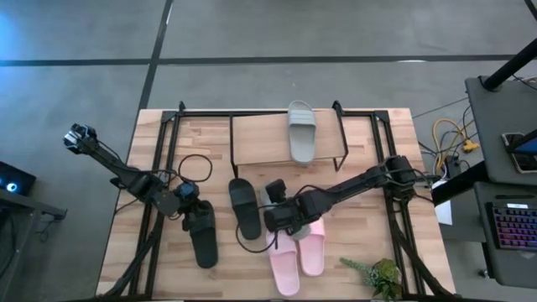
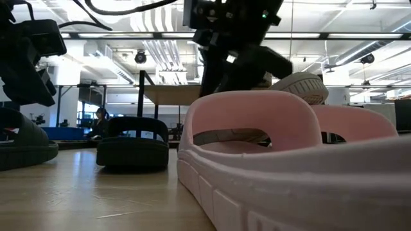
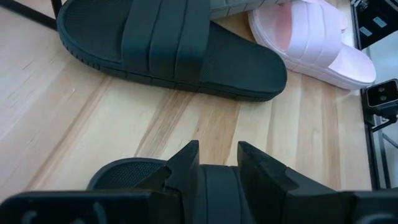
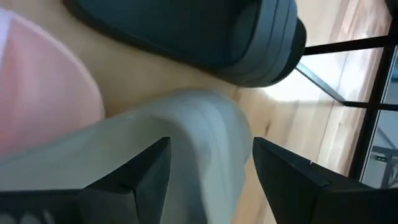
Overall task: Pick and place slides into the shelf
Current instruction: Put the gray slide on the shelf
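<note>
A pale grey-green slide (image 1: 301,130) lies on the shelf (image 1: 252,138) at the table's far side. A second grey-green slide (image 4: 199,143) sits tilted beside the pink pair (image 1: 298,256), one end raised (image 2: 300,86). My right gripper (image 1: 281,220) is open, with a finger on either side of it. One black slide (image 1: 244,207) lies flat mid-table. My left gripper (image 1: 190,210) is part open above the other black slide (image 1: 203,242) at the near left. My left gripper is above a ribbed black part of the slide, apparently its strap (image 3: 216,186), with nothing between its two fingers (image 3: 186,163). The fingers slant down from the table's left side. In the low view the slide's sole (image 2: 19,154) seems to rest on the table.
Black metal frame rails (image 1: 155,176) run along both sides and the far edge of the table. Cables loop (image 1: 197,164) near the left gripper. A small green plant (image 1: 377,275) lies at the near right corner. Bare wood shows at the near left (image 1: 134,268).
</note>
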### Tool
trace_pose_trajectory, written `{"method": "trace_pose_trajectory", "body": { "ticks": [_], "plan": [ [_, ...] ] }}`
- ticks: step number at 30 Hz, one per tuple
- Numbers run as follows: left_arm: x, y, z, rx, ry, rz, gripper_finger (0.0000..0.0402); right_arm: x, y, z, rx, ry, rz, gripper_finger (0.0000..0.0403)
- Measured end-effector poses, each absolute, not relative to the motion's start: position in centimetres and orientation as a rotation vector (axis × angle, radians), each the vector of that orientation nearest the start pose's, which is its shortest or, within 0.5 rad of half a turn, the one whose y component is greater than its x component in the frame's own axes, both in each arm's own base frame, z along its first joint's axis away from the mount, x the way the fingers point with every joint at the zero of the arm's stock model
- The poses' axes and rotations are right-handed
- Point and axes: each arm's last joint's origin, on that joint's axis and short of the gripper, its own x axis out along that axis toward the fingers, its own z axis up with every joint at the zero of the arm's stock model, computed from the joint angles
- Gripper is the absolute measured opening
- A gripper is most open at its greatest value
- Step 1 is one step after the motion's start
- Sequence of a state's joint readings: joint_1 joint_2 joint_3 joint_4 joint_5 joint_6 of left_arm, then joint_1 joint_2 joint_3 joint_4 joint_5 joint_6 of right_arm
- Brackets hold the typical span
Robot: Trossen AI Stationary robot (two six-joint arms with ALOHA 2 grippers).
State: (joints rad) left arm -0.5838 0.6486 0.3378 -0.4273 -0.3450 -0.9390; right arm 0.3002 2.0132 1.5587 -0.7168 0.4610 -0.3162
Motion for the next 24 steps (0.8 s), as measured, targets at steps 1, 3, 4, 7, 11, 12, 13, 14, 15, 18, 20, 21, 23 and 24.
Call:
{"method": "trace_pose_trajectory", "body": {
  "ticks": [1, 3, 4, 7, 11, 12, 13, 14, 15, 18, 20, 21, 23, 24],
  "plan": [
    [11.5, -6.4, 18.1, -0.569, 0.7, 0.097, 0.0095, 40.2, 10.9, 20.1, -0.715, 1.113, 0.028, 0.0219],
    [11.5, -6.4, 18.1, -0.568, 0.701, 0.098, 0.0095, 40.1, 10.5, 19.8, -0.698, 1.127, 0.043, 0.0219],
    [11.5, -6.5, 18.1, -0.566, 0.704, 0.099, 0.0095, 40.1, 10.3, 19.7, -0.689, 1.133, 0.052, 0.0219],
    [11.5, -6.5, 18.1, -0.567, 0.702, 0.099, 0.0095, 40.0, 9.9, 19.3, -0.684, 1.148, 0.052, 0.0219],
    [11.5, -6.5, 18.1, -0.566, 0.703, 0.099, 0.0095, 40.1, 9.6, 19.2, -0.678, 1.152, 0.046, 0.0205],
    [11.5, -6.5, 18.1, -0.566, 0.703, 0.099, 0.0095, 40.1, 9.5, 19.2, -0.677, 1.153, 0.045, 0.0197],
    [11.5, -6.5, 18.1, -0.566, 0.703, 0.099, 0.0095, 40.1, 9.4, 19.2, -0.676, 1.154, 0.042, 0.0188],
    [11.5, -6.5, 18.1, -0.566, 0.703, 0.099, 0.0095, 40.2, 9.3, 19.2, -0.674, 1.155, 0.04, 0.0177],
    [11.5, -6.5, 18.1, -0.566, 0.703, 0.099, 0.0095, 40.2, 9.2, 19.2, -0.673, 1.154, 0.039, 0.0166],
    [11.5, -6.5, 18.1, -0.566, 0.703, 0.099, 0.0095, 40.2, 9.0, 19.2, -0.669, 1.156, 0.035, 0.0129],
    [11.5, -6.5, 18.1, -0.566, 0.703, 0.099, 0.0095, 40.2, 9.0, 19.1, -0.668, 1.157, 0.034, 0.0106],
    [11.5, -6.5, 18.1, -0.566, 0.703, 0.099, 0.0095, 40.2, 9.0, 19.1, -0.669, 1.157, 0.034, 0.0095],
    [11.5, -6.5, 18.1, -0.566, 0.704, 0.099, 0.0095, 40.2, 9.0, 19.1, -0.669, 1.157, 0.034, 0.0073],
    [11.5, -6.5, 18.1, -0.566, 0.703, 0.099, 0.0095, 40.2, 9.0, 19.1, -0.67, 1.158, 0.034, 0.0063]
  ]
}}
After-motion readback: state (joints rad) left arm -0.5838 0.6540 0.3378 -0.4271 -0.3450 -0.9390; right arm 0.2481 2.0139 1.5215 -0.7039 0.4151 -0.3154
